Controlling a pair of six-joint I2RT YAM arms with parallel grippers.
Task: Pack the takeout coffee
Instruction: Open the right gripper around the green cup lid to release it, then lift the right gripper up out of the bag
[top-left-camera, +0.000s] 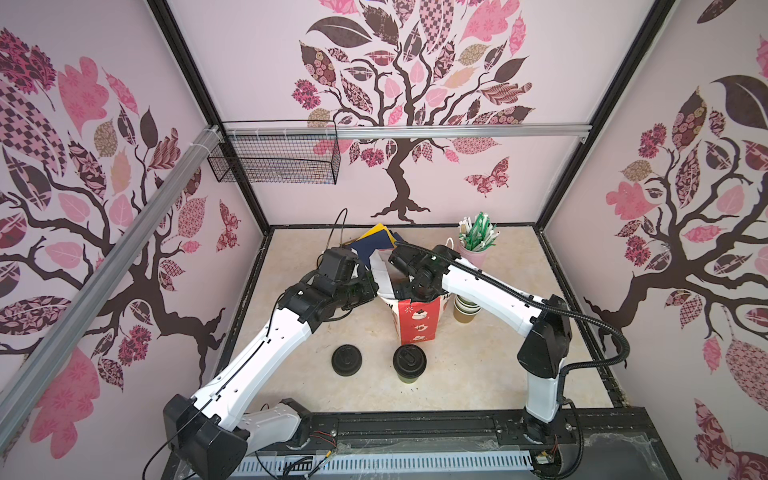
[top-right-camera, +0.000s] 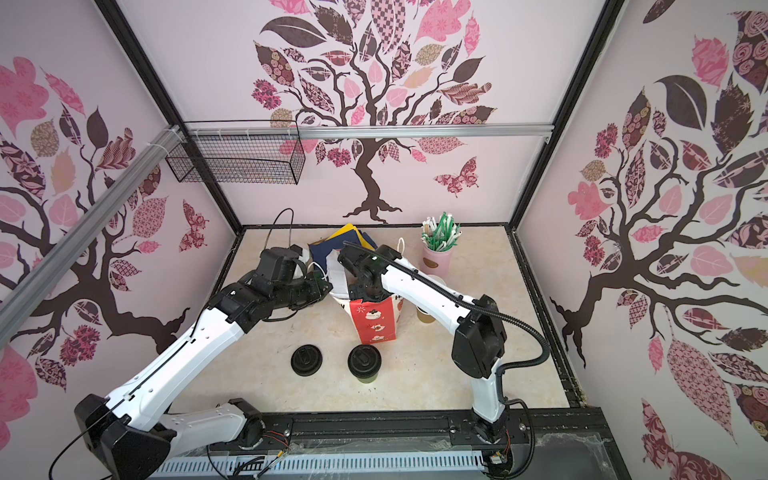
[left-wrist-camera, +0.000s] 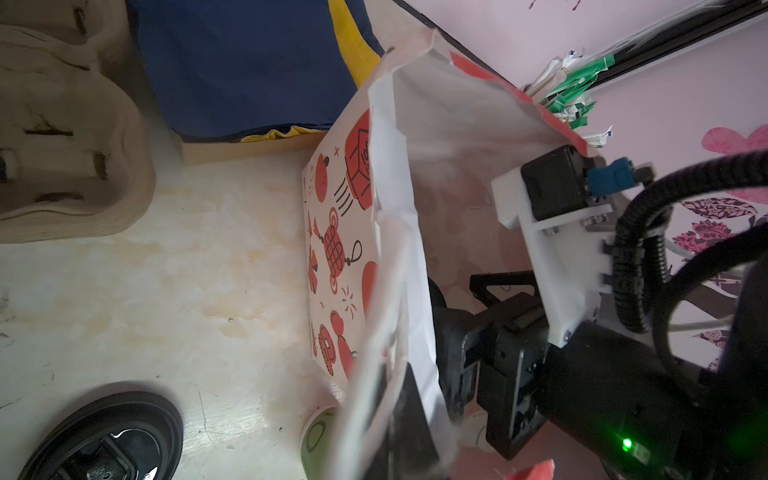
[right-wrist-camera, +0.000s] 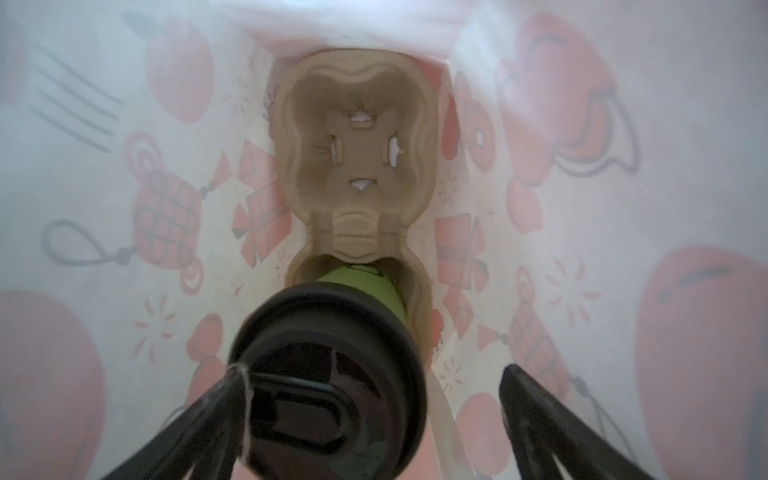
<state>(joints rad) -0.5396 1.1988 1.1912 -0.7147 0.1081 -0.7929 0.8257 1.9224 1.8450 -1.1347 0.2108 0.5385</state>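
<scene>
A red-and-white paper bag (top-left-camera: 417, 322) stands open mid-table in both top views. My left gripper (left-wrist-camera: 401, 419) is shut on the bag's rim and white handle on its left side. My right gripper (right-wrist-camera: 374, 411) is down inside the bag and open. Its fingers (right-wrist-camera: 536, 415) straddle one takeout coffee (right-wrist-camera: 328, 370), a green cup with a black sip lid. That cup sits in the near slot of a pulp carrier (right-wrist-camera: 357, 232); the far slot is empty. Another lidded takeout coffee (top-left-camera: 409, 362) stands on the table in front of the bag.
A loose black lid (top-left-camera: 346, 360) lies left of the front cup. Lidless nested cups (top-left-camera: 464, 309) stand right of the bag, under the right arm. A pink holder of straws (top-left-camera: 476, 245) is at the back. Spare pulp carriers (left-wrist-camera: 62, 145) and blue-yellow bags (left-wrist-camera: 249, 62) lie behind.
</scene>
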